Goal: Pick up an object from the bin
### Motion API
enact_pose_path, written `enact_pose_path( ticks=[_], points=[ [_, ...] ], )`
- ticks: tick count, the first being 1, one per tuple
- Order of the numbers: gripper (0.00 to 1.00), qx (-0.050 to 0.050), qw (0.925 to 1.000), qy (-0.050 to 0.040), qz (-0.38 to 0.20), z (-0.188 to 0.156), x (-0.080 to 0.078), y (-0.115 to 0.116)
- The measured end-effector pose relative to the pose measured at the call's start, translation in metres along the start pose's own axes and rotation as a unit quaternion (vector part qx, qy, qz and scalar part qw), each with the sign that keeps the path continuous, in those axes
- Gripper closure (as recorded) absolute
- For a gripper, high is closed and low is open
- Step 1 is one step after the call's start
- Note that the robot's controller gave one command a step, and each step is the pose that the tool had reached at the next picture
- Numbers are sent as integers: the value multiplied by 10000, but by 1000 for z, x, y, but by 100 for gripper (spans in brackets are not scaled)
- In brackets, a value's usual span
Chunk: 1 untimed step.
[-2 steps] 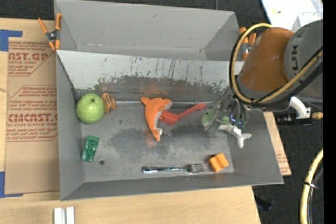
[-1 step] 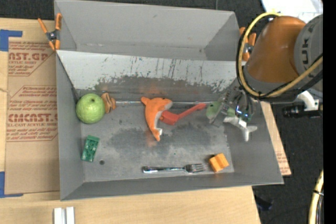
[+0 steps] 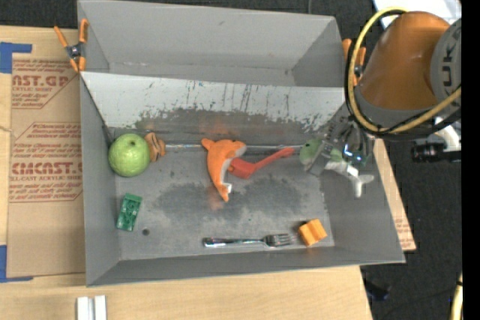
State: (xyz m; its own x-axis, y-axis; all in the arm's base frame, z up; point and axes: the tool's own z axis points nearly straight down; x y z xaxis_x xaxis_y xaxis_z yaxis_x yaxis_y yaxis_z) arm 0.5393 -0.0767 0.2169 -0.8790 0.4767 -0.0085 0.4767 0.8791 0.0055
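Grey sheet metal makes up the bin (image 3: 225,41), whose scuffed floor carries a handful of loose things lying apart rather than heaped. Reaching in from the right, the arm with its rounded orange cover (image 3: 401,67) and looped yellow and black cables (image 3: 351,75) hangs over the bin's right wall. The dark gripper (image 3: 339,155) sits low by that sloping wall, about level with the back part of the floor. Whether the gripper is apart or together cannot be told, as its tip reads as a dark cluster of parts against the wall. Nearest to it is a small green rounded piece (image 3: 310,154), lying just to the left of the gripper at the foot of the right wall; whether the two touch cannot be told. A red plastic spoon-like utensil (image 3: 262,160) runs from beside that green piece leftward to an orange and white dolphin-shaped toy (image 3: 220,165) near the middle of the floor, its broader end against the toy. At the far left lies a round green apple (image 3: 129,155) with a small brown object (image 3: 155,148) touching its right side, and in front of the apple a small green toy block (image 3: 129,211). Along the front of the floor lie a metal fork (image 3: 247,240) and, just right of its tines, an orange block (image 3: 312,231).
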Motion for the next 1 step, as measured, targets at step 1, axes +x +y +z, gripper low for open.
enact_pose_path(
  ticks=[1],
  points=[
    [100,-6,10000,-15,-2,-21,-1,0]
  ],
)
